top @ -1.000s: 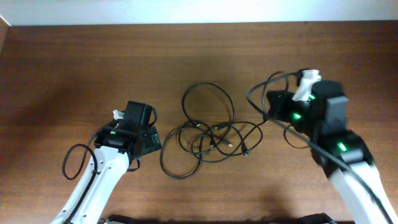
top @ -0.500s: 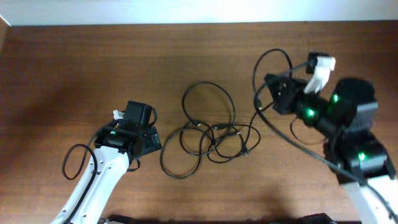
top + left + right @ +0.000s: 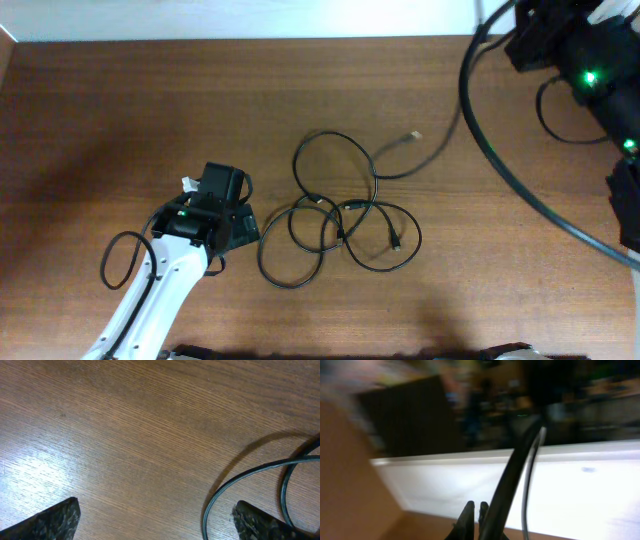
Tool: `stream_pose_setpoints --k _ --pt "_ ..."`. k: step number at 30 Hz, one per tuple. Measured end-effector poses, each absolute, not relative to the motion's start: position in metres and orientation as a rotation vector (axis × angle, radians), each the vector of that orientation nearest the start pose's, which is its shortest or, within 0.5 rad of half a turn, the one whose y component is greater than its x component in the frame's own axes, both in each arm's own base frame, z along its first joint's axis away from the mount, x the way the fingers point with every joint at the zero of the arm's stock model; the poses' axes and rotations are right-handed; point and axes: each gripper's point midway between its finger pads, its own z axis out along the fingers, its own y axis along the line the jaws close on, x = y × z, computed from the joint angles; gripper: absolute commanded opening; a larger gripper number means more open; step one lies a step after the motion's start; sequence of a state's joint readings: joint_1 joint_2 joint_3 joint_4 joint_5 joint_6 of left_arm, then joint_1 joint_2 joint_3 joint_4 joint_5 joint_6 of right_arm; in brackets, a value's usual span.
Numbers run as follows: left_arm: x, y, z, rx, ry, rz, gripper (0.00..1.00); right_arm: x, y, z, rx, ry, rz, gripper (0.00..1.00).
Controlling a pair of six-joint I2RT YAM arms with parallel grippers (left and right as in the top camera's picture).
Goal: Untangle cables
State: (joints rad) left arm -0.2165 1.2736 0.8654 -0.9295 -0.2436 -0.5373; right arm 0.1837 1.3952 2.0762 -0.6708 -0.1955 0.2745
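At mid-table, thin black cables (image 3: 340,222) lie in overlapping loops, one silver-tipped end free; left claw (image 3: 155,520) spread wide, right claw (image 3: 475,510) clenched, contents unclear.

table (image 3: 150,110): wood grain, smooth, semi-gloss, glare patch near left. cables (image 3: 335,215): black, smooth jacket, slight sheen. plug (image 3: 412,136) tip pale, looks metallic. left arm (image 3: 150,300) shell: white glossy plastic.

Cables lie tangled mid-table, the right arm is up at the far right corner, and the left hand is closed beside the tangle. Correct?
No: the left hand is open, its fingers spread wide in the left wrist view. The cables do lie tangled mid-table, with the right arm at the far right corner.
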Motion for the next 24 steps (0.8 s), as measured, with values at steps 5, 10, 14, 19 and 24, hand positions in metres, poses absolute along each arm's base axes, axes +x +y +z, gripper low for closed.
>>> stream_pose_setpoints --k 5,10,14,19,24 --pt "0.250 -0.013 0.089 -0.492 2.787 0.201 0.99 0.412 -0.046 0.529 0.351 1.655 -0.323 0.04" --pt "0.250 -0.012 0.089 -0.492 2.788 0.201 0.99 0.423 -0.228 0.463 0.705 1.712 -0.767 0.04" --pt "0.250 -0.013 0.089 -0.492 2.788 0.201 0.99 0.369 -0.363 0.418 0.933 1.742 -0.900 0.05" --pt "0.250 -0.013 0.089 -0.492 2.787 0.200 0.99 0.344 -0.437 0.331 1.122 1.844 -0.610 0.50" --pt "0.250 -0.013 0.089 -0.492 2.787 0.201 0.99 0.371 -0.399 0.287 1.085 2.002 -0.219 0.99"
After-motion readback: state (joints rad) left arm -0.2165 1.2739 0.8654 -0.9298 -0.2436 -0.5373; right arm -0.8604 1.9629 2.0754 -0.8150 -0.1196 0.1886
